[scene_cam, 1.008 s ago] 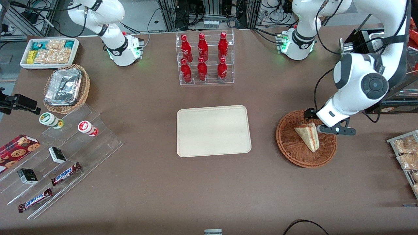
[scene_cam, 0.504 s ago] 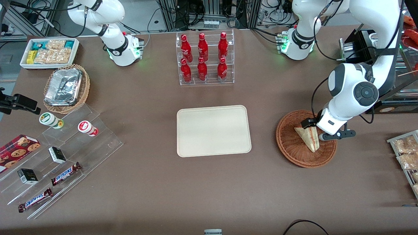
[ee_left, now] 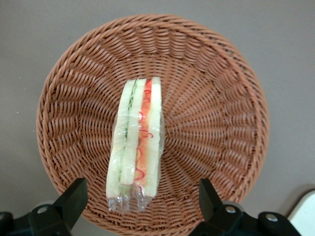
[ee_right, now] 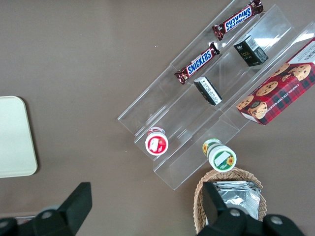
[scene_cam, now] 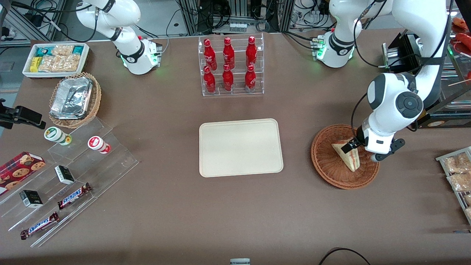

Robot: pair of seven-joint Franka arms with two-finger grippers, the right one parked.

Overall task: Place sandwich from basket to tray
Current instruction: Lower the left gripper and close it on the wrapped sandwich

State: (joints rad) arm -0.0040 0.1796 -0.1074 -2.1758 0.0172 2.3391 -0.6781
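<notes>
Working arm's gripper [ee_left: 140, 206] poised above the basket [scene_cam: 327, 165] at the right of the front view, fingers [ee_left: 71, 199] spread wide and holding nothing. The sandwich [ee_left: 137, 147], wrapped in clear film, stands on edge in the middle of the basket, its striped cut face turned up toward the wrist camera. In the wrist view its long axis runs roughly up and down the frame, crosswise to the line joining the two fingers, so one finger stands off each broad bread face with visible wicker between finger and bread on both sides; a straight descent followed by closing would probably pinch the wedge across its thickness. In the front view the sandwich's [scene_cam: 347, 156] narrow tip points toward the lower edge of the frame, nearer the camera. The basket's low rim leaves room for the fingers to drop inside. The tray [scene_cam: 241, 147] lies at the centre of the front view, bare, well apart from the basket, with open brown table [scene_cam: 298, 198] between them for the carry
</notes>
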